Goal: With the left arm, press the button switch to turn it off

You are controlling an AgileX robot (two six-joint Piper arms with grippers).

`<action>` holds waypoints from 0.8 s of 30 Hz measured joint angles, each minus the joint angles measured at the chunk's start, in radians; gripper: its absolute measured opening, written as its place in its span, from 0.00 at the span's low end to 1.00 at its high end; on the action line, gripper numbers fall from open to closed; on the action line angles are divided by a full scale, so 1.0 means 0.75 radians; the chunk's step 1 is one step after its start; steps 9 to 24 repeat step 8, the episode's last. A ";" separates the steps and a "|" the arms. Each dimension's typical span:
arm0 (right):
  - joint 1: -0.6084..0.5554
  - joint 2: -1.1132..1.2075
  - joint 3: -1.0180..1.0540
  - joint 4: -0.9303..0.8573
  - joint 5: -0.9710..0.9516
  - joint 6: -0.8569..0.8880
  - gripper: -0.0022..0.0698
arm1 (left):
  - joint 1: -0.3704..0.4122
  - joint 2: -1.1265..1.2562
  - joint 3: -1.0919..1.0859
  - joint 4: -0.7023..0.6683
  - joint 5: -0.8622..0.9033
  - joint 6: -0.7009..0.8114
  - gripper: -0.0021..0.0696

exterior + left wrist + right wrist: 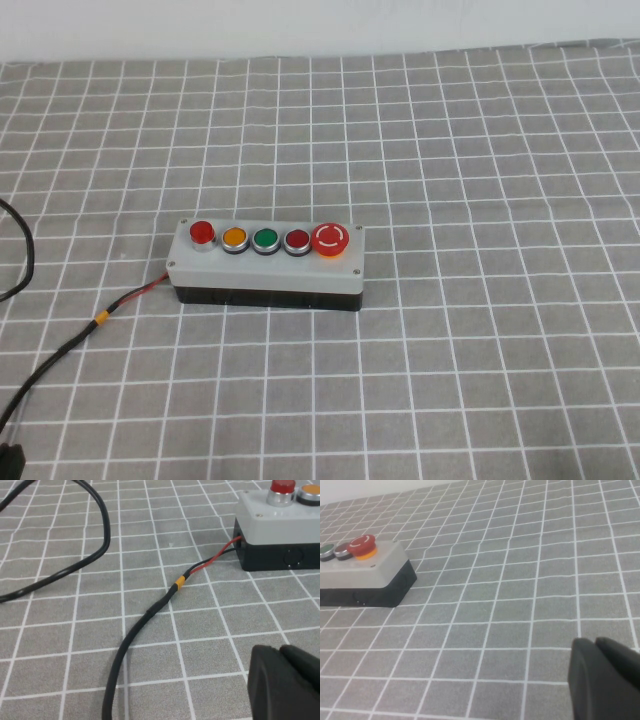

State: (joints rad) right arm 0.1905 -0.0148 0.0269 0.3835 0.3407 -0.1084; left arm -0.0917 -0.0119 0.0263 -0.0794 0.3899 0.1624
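The button switch is a small bright-red button with a silver ring at the left end of a row of five on a grey-topped, black-based box. It also shows at the edge of the left wrist view. My left gripper is shut and empty, low over the cloth, well short of the box's left end. My right gripper is shut and empty, far off the box's right end. Only my left gripper's fingers show in the high view.
Orange, green and dark red buttons and a large red mushroom knob fill the row. A red-and-black lead runs from the box's left end across the grey checked cloth; a looped black cable lies beyond it.
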 joint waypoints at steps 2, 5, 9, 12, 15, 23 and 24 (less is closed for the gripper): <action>0.000 0.000 0.000 0.000 0.000 0.000 0.01 | 0.000 0.000 0.000 0.000 0.000 0.000 0.02; 0.000 0.000 0.000 0.000 0.000 0.000 0.01 | 0.000 0.000 0.000 0.003 0.000 0.000 0.02; 0.000 0.000 0.000 0.000 0.000 0.000 0.01 | 0.000 0.000 0.000 0.004 0.000 0.000 0.02; 0.000 0.000 0.000 0.000 0.000 0.000 0.01 | 0.000 0.000 0.000 0.004 0.000 0.000 0.02; 0.000 0.000 0.000 0.000 0.000 0.000 0.01 | 0.000 0.000 0.000 0.004 0.000 0.000 0.02; 0.000 0.000 0.000 0.000 0.000 0.000 0.01 | 0.000 0.000 0.000 0.004 0.000 0.000 0.02; 0.000 0.000 0.000 0.000 0.000 0.000 0.01 | 0.000 0.000 0.000 0.004 0.000 0.000 0.02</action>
